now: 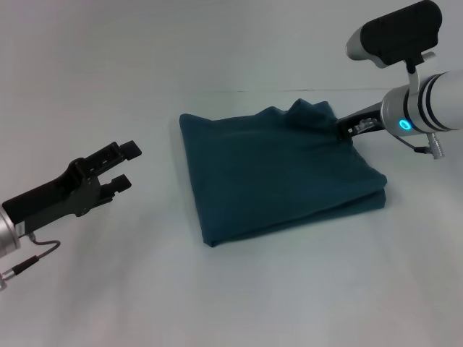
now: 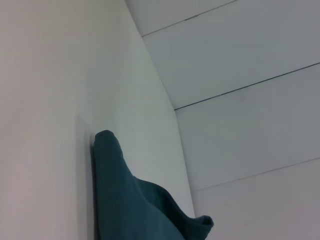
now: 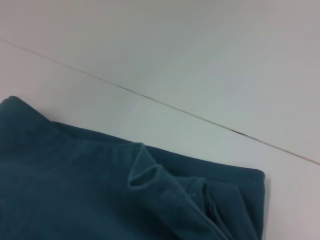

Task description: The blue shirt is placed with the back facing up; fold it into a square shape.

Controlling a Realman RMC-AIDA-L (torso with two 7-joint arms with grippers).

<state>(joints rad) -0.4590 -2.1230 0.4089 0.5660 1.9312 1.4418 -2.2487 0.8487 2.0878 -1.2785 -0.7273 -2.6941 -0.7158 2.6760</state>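
Blue shirt (image 1: 278,177) lies folded into a rough square at the centre of the white table (image 1: 239,289), plain side up, layered edges showing along its right and near sides, with a raised wrinkle at the far right corner. Right gripper (image 1: 341,130) sits at that far right corner, fingers pinching the bunched cloth. Left gripper (image 1: 123,165) hovers well left of the shirt, fingers spread and holding nothing.

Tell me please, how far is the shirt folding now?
Mostly done: the blue shirt lies as a layered, roughly square stack. In hand: the right gripper meets its bunched far right corner. Left: flattening that ridge. The left gripper hovers open, apart.
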